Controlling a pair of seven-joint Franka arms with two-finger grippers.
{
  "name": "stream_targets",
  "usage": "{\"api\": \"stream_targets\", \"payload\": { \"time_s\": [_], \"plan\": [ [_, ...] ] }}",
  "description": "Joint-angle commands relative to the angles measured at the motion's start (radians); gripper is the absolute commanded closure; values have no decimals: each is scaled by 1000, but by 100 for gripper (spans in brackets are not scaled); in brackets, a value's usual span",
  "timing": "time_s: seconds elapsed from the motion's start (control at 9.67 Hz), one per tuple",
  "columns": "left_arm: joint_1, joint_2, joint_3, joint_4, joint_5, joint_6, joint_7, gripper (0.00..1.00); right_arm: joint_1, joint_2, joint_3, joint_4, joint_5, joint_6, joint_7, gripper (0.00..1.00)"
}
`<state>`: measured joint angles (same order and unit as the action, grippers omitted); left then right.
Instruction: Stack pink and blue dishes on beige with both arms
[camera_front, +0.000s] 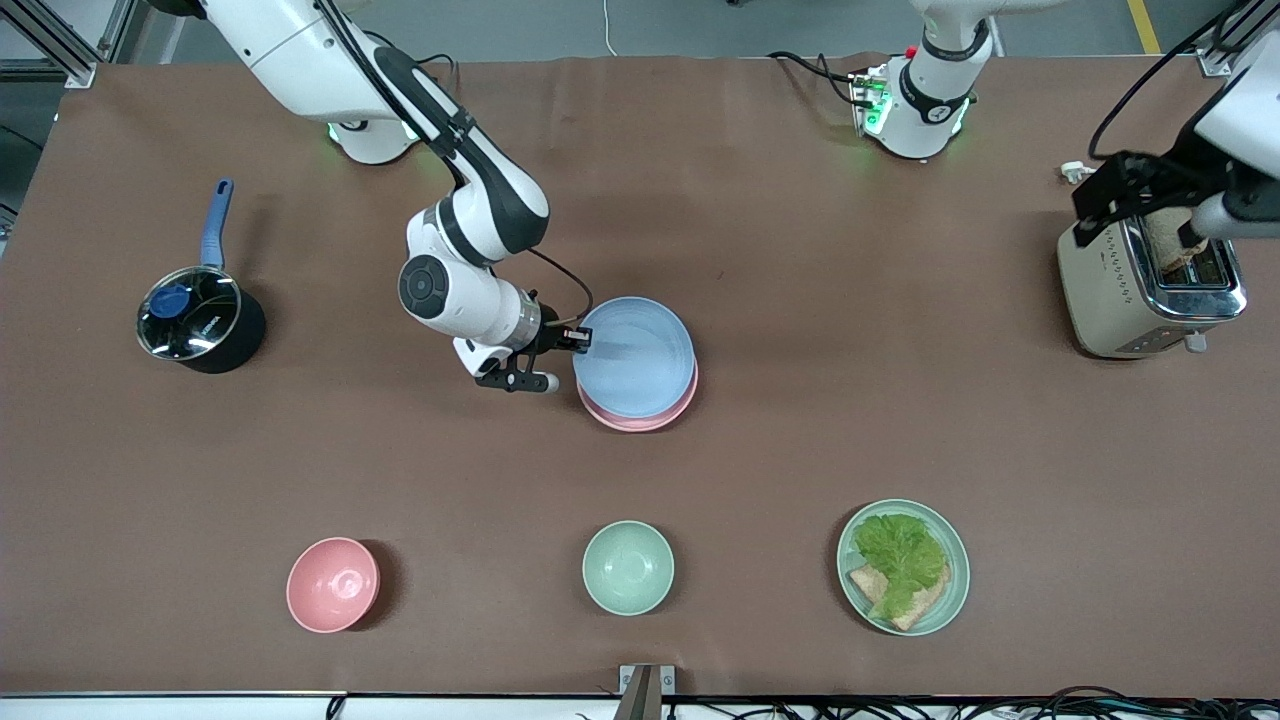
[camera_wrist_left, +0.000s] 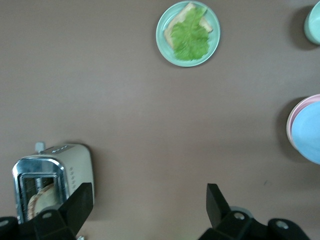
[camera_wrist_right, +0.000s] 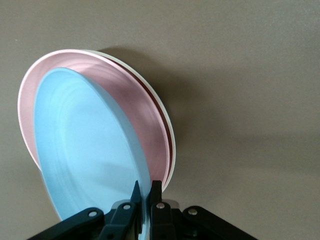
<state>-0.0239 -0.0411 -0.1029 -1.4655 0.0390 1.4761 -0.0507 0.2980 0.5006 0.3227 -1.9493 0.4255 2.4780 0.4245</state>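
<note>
My right gripper is shut on the rim of the pale blue plate, at the edge toward the right arm's end of the table. The blue plate lies slightly offset and tilted over the pale pink plate. Under the pink plate, only a thin cream rim of the beige plate shows in the right wrist view; the front view hides it. My left gripper hangs open and empty high over the toaster, away from the stack.
A toaster holding bread stands at the left arm's end. Near the front camera are a pink bowl, a mint bowl and a mint plate with lettuce and bread. A lidded pot stands at the right arm's end.
</note>
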Motion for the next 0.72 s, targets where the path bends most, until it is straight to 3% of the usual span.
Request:
{"api": "stream_targets", "payload": {
  "time_s": [0.0,0.1,0.31,0.41,0.52,0.62],
  "plan": [
    [-48,-65,84,-122,-21,15,41,0,-8,-8,2,-16,-1,7,14,71],
    [-42,-69,85,-125,-21,15,41,0,-11,-8,2,-14,-5,6,11,60],
    [-50,-60,81,-107,-19,13,46,0,-31,-26,2,-11,-10,-1,8,17],
    [-54,-60,75,-110,-21,13,46,0,-37,-89,-1,-10,-11,-7,10,0],
    [-54,-60,54,-111,-21,13,40,0,-61,-165,-8,-10,-22,-80,10,0],
    [-53,-59,40,-110,-21,13,37,0,-119,-251,-10,1,-103,-203,11,0]
  ]
}}
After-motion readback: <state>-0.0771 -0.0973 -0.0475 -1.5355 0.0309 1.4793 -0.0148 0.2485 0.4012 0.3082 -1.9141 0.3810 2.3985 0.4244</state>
